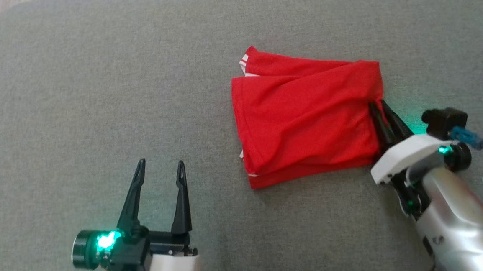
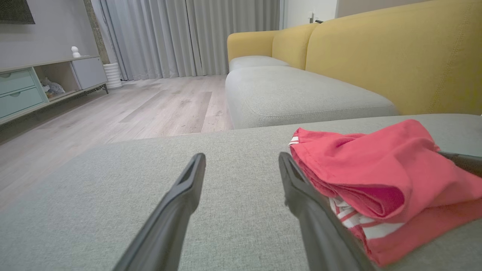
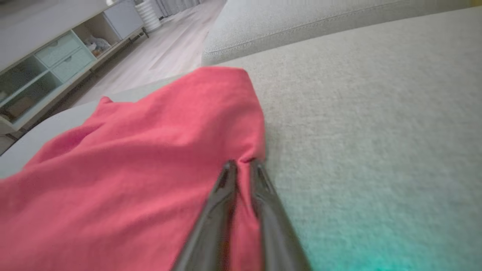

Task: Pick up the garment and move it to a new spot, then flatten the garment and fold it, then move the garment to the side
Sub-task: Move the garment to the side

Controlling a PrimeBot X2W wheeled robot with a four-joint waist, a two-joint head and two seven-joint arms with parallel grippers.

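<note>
We count one garment (image 1: pixel 303 119), at three o'clock in the head view. We count two grippers: the left gripper (image 1: pixel 161 162) at seven o'clock and the right gripper (image 1: pixel 378 103) at four, each with two dark fingers (image 1: pixel 133 196), four in all. In the left wrist view we count one yellow sofa (image 2: pixel 376 56) at two o'clock, three grey cushions (image 2: pixel 301 94), and two teal drawers (image 2: pixel 17 81) at nine.

Home living room: yellow sofa (image 2: pixel 376 56) is standing on wood floor (image 2: pixel 150 109); grey curtains (image 2: pixel 169 37) are hanging; low cabinet (image 2: pixel 37 86) is lining a wall.
</note>
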